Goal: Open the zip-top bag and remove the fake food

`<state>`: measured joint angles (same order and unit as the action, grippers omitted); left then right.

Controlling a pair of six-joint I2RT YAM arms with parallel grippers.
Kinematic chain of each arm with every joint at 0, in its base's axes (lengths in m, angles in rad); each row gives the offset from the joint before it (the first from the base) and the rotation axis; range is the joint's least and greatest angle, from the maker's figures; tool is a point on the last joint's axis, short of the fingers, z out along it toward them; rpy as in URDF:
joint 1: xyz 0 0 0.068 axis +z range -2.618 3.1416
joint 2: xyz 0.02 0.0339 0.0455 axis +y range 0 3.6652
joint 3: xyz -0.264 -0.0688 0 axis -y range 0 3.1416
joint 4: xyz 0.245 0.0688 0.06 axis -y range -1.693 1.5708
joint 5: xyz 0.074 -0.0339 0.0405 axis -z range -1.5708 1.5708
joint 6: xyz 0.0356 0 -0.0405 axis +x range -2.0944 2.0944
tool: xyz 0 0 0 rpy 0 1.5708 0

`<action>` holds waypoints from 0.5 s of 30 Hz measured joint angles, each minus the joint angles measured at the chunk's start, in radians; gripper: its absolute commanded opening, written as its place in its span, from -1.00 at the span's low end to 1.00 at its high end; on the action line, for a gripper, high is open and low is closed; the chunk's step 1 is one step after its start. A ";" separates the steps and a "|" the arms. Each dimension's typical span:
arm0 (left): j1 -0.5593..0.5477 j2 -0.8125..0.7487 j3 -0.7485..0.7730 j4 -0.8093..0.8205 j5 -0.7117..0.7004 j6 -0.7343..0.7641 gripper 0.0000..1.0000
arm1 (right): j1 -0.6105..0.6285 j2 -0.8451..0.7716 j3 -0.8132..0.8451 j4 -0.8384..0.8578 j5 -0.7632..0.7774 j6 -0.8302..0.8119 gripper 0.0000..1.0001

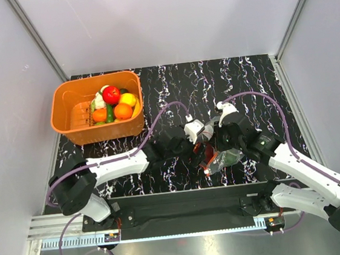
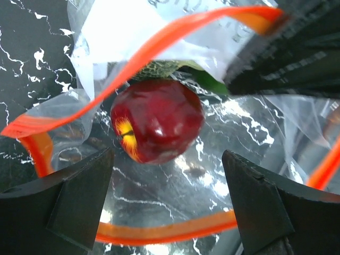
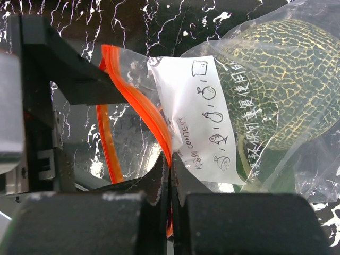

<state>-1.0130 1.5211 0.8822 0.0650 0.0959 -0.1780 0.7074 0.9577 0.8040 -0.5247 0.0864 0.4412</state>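
The clear zip-top bag [image 1: 225, 157] lies on the black marbled table between my two arms, its orange-red zip strip [image 2: 175, 230] parted so the mouth gapes. My right gripper [image 3: 171, 159] is shut on the upper zip strip [image 3: 143, 109] beside the white printed patch [image 3: 199, 119], holding that lip up. My left gripper [image 2: 167, 186] is open, its fingers [image 2: 79, 191] inside the bag mouth on either side of a shiny dark red apple-like piece [image 2: 158, 119] that lies just ahead of them. A dark green netted round piece [image 3: 276, 79] sits deeper in the bag. Both grippers meet at the bag [image 1: 211, 141].
An orange plastic basket [image 1: 70, 101] stands at the table's back left, holding red, orange and yellow fruit balls and a white piece. Grey walls close in the table on three sides. A metal rail runs along the near edge.
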 measured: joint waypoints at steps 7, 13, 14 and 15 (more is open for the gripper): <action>-0.001 0.046 0.000 0.094 -0.040 -0.010 0.85 | 0.000 0.001 0.000 -0.005 -0.002 0.000 -1.00; -0.004 0.111 0.023 0.127 -0.058 -0.011 0.86 | 0.000 0.011 0.000 -0.005 -0.012 0.000 -1.00; -0.006 0.124 0.026 0.130 -0.060 -0.010 0.86 | -0.001 0.011 0.000 -0.005 -0.017 0.000 -1.00; -0.009 0.136 0.026 0.136 -0.061 -0.010 0.86 | -0.001 0.011 0.000 -0.005 -0.019 0.000 -1.00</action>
<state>-1.0222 1.6569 0.9085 0.2012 0.0345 -0.1883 0.7067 0.9684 0.8040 -0.5293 0.0673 0.4412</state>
